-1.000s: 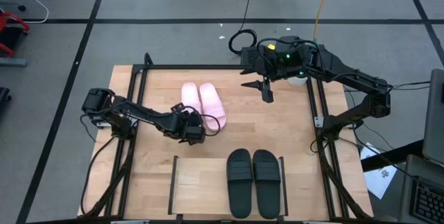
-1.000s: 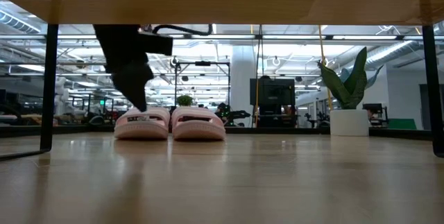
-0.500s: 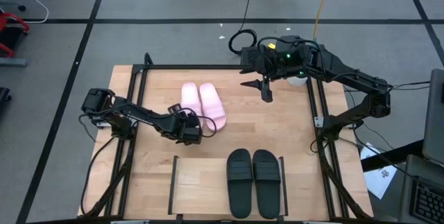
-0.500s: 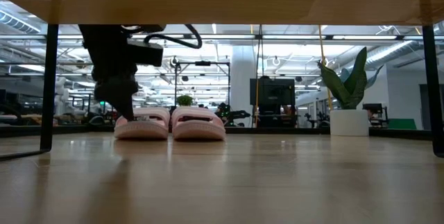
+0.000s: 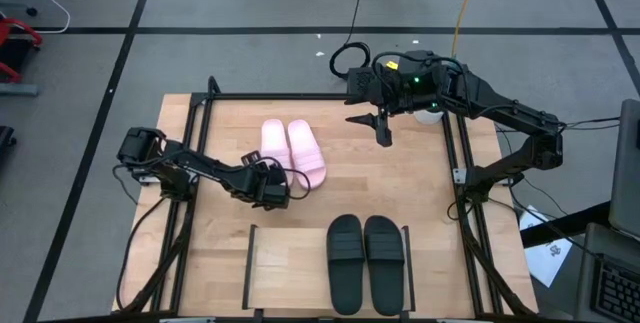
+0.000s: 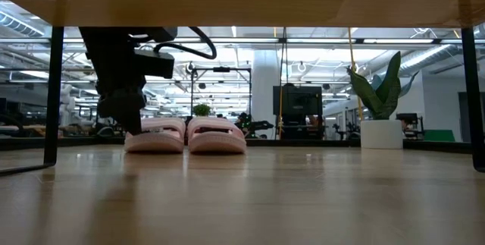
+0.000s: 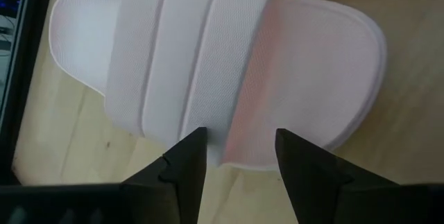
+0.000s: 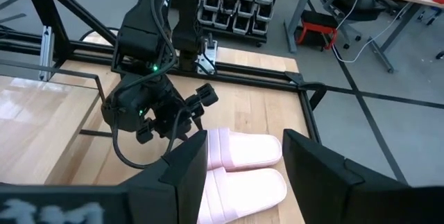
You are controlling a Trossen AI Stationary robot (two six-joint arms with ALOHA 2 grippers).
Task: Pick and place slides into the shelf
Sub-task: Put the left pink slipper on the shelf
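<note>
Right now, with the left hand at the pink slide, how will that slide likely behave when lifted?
The pink slide looks like moulded foam, so probably light. Its broad ribbed strap should give the open left hand decent purchase, though it may flex. Lying flat, it is unlikely to roll, and may dangle toe-down if gripped at one edge.

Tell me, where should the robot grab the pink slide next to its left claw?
Probably the side edge by the broad strap. The left gripper is open, right at the nearer pink slide, which lies flat on the table. Coming from above, one finger could go under the raised strap and one outside it.
</note>
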